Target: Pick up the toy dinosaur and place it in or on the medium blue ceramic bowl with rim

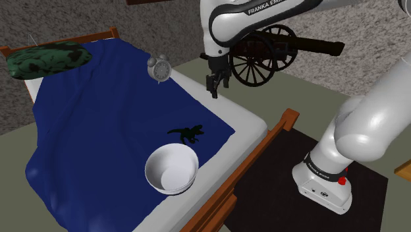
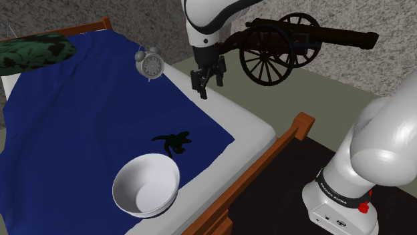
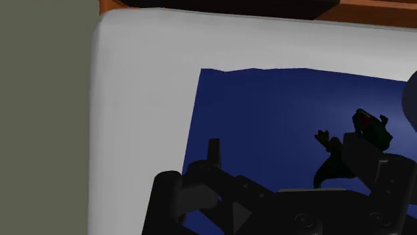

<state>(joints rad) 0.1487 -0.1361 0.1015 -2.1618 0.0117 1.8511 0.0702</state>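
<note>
A: Dinosaur (image 1: 188, 134) gripped?
B: No. Fingers (image 2: 199, 87) are spread, nothing clasped. Gripper (image 1: 217, 89) is held above the bed (image 1: 245, 120) edge. Dinosaur is seen lying on the blue blanket (image 1: 99, 118), just beside the white bowl (image 1: 172, 165), not touching.

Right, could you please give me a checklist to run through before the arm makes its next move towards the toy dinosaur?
1. Open, empty claw: ok, its black fingers stand apart.
2. Claw above the dark green toy dinosaur: not ok, it hangs over the white mattress edge, off to one side.
3. Dinosaur unobstructed: ok, it lies on the blue blanket with nothing on it.
4. Upright, empty white round bowl: ok.
5. Clear of the grey twin-bell alarm clock: ok, it stands farther up the bed, probably outside the path.
</note>
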